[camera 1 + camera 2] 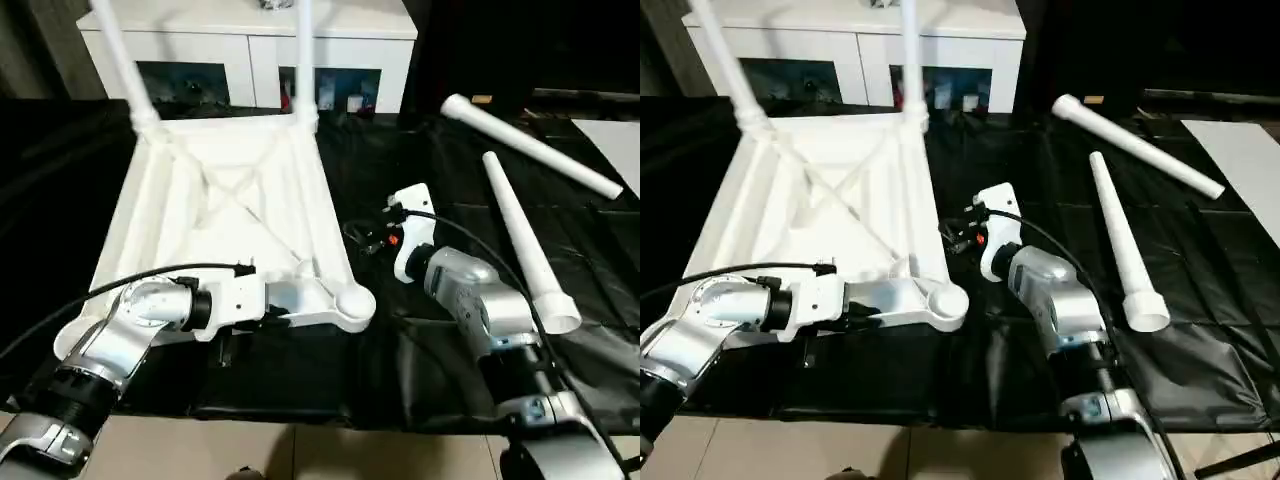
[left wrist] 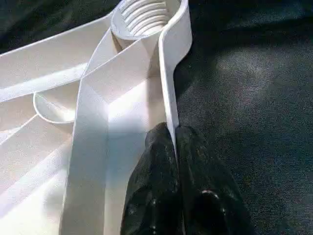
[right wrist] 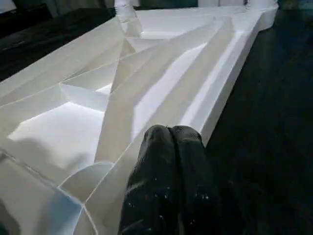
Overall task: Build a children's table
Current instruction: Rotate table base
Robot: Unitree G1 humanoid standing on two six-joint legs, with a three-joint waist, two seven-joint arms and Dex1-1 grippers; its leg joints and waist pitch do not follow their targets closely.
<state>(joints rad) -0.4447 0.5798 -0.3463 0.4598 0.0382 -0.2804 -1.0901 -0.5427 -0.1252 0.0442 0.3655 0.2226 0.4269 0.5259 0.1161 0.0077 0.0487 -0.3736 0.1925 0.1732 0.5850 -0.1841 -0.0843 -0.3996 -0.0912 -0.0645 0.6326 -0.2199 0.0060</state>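
Tabletop (image 1: 215,215): upside down on the black cloth (image 1: 420,360), ribbed underside up, in front of the cabinet (image 1: 250,45).
Fitted legs: two upright in the far corner sockets (image 1: 125,60) (image 1: 305,55).
Near socket (image 1: 352,300): empty.
Loose legs: two on the cloth to the right (image 1: 525,250) (image 1: 530,145).
Left gripper (image 2: 175,142): pinching the tabletop's near rim.
Right gripper (image 3: 171,139): fingers pressed together, holding nothing, beside the tabletop's right edge.

Overhead light glares off the white ribbed plastic tabletop (image 1: 230,215); black cloth (image 1: 440,330) dim; close black fingers (image 3: 168,191) soft-focused.
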